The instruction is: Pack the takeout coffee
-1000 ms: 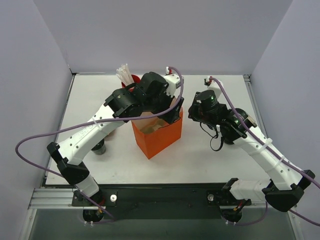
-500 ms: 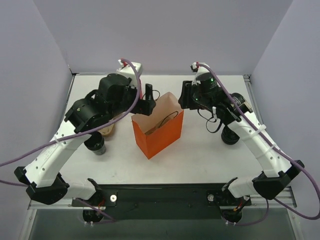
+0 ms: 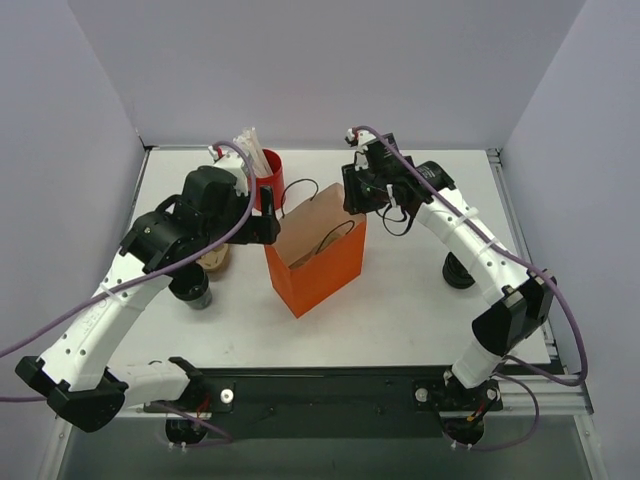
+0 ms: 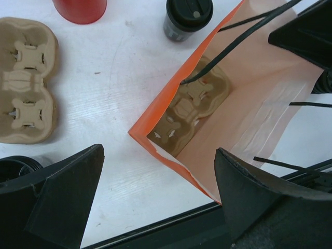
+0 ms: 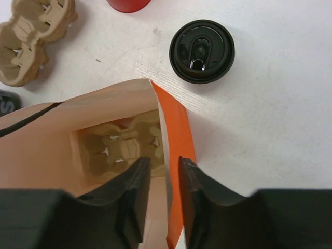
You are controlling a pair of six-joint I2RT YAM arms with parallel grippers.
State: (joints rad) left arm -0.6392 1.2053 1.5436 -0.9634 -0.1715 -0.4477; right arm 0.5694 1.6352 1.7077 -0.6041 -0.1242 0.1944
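Observation:
One dark coffee cup with a black lid stands left of the orange paper bag. A second lidded cup stands by the bag's far corner, also in the left wrist view; the top view hides it. A brown cup carrier lies on the bag's floor. My right gripper is shut on the bag's far right rim, as the top view also shows. My left gripper is wide open and empty above the bag's left corner, and shows in the top view.
A red cup of white sticks stands at the back, left of the bag. A second brown carrier lies on the table beside the left cup. Another dark round cup-like thing stands right of the bag under my right arm.
My left arm pulled back out of the bag to the left. My right gripper moved down and left onto the bag's far right rim. The red cup came back into view.

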